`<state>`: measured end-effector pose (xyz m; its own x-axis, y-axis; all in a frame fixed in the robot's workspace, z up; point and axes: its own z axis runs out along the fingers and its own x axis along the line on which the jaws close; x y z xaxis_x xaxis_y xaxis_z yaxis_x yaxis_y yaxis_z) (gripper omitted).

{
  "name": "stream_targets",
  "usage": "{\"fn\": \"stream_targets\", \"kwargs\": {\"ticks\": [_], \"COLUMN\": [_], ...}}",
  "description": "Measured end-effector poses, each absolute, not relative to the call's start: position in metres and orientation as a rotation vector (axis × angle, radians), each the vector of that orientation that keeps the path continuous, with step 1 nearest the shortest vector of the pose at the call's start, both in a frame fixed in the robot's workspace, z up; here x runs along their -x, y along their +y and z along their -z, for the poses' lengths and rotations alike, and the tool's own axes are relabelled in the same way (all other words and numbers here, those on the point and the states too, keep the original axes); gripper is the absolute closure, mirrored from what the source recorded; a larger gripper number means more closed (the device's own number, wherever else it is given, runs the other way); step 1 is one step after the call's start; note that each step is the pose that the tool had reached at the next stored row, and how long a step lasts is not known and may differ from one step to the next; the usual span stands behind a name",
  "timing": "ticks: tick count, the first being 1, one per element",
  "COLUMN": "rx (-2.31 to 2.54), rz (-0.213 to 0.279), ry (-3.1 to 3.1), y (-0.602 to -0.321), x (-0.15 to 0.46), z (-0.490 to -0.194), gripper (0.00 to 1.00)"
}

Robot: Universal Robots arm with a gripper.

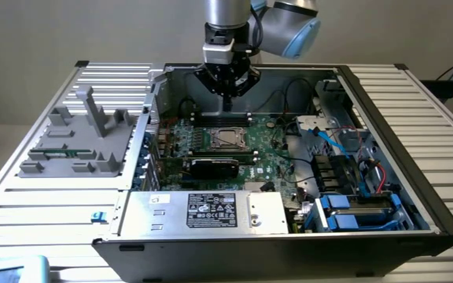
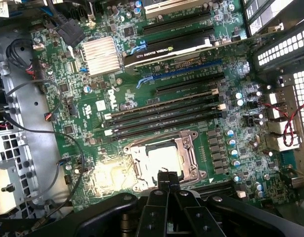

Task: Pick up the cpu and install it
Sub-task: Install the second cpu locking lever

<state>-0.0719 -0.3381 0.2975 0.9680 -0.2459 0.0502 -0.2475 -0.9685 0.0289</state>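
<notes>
Closed and empty, the gripper [image 1: 228,105] is held above the open computer case [image 1: 400,177], its black fingers [image 2: 167,183] pressed together into a single narrow tip. Nothing is carried between them. The tip is hung over the green motherboard [image 1: 270,150], just past the far edge of the socket [image 1: 226,138] as seen in the exterior view, and no contact with the board can be made out.

Directly below and slightly ahead of the fingertips, in the wrist view, the cpu [image 2: 164,159] is seen lying flat inside the metal socket frame [image 2: 189,153], its pale top brightly lit. The frame is seen around it on all sides. Whether the chip is fully seated cannot be told.

Beyond the socket from the gripper, a row of long black memory slots [image 2: 161,116] is laid across the board, and further on a black graphics card [image 2: 169,47] is fitted in an expansion slot. A ribbed silver heat sink [image 2: 100,54] is set off to one side of that card.

Well away from the gripper, towards the exterior view's left, a grey plastic holder [image 1: 81,138] is placed on the slatted metal table [image 1: 45,206]. Nearest the exterior camera, a silver power supply [image 1: 207,209] with a black label is mounted in the case.
</notes>
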Motion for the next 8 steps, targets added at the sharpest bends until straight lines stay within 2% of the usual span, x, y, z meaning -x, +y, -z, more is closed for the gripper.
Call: {"fn": "stream_targets", "kwargs": {"ticks": [8], "rx": [-3.082], "rz": [-0.072], "ry": [-0.386], "y": [-0.338], "x": [0.0721], "z": [-0.2975], "gripper": [0.89]}}
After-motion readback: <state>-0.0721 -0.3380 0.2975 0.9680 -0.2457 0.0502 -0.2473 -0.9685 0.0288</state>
